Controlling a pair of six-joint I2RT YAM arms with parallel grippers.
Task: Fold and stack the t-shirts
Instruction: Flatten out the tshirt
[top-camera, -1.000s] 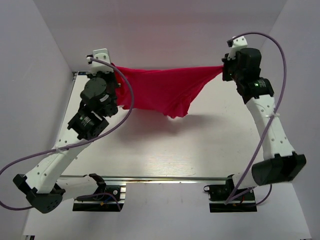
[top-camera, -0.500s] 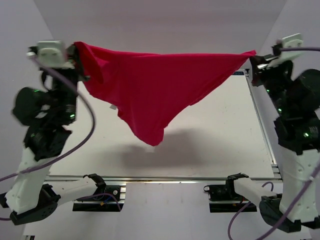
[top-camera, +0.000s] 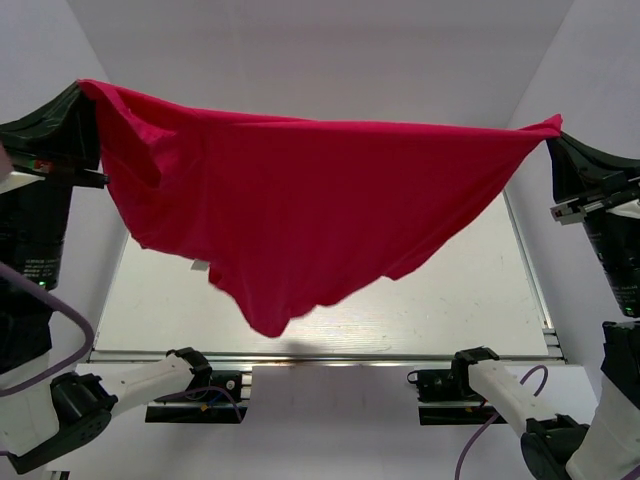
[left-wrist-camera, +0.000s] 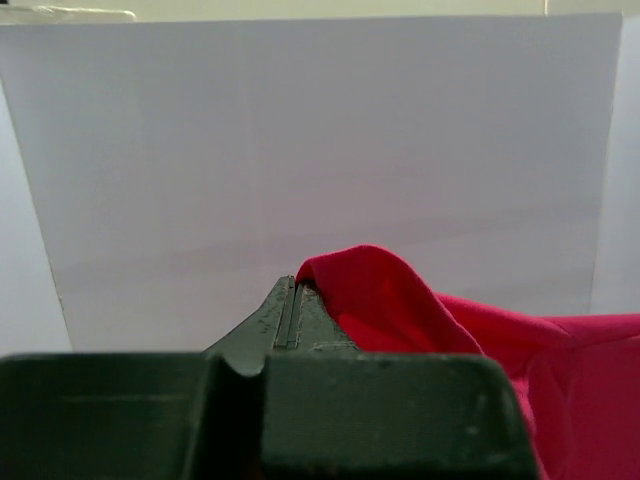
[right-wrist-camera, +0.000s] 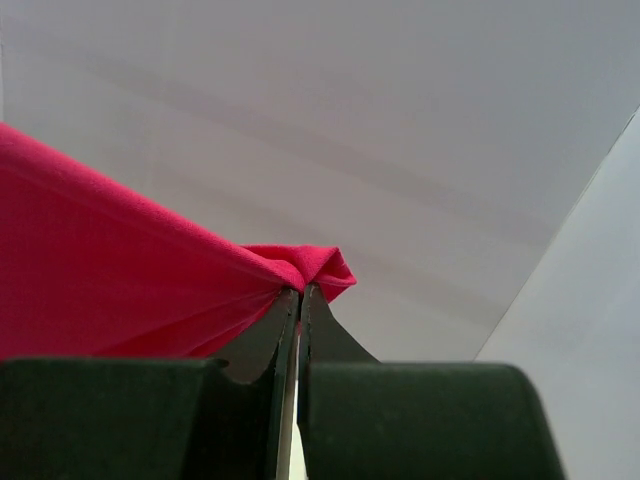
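Held the t-shirt high over the table, spread wide between the two arms and clear of the surface. Pulled nearly straight along the top edge, from the upper left of the top view across to the right. Sagged below that line into a loose, rounded point over the near edge of the table. Bunched and folded at the left end, close to the grip.

Pinched with the left gripper pressed fully together, a hump of crimson-pink cloth caught just beside the fingertips and trailing off to the right of the wrist view. Pinched likewise with the right gripper, jaws closed tight on a small tuft of the cloth's corner, the rest drawn taut to the left.

Plain cloth, without print on the side facing the top camera. Showed one small white tag against the lower left edge of the hanging cloth, its lettering too small to read.
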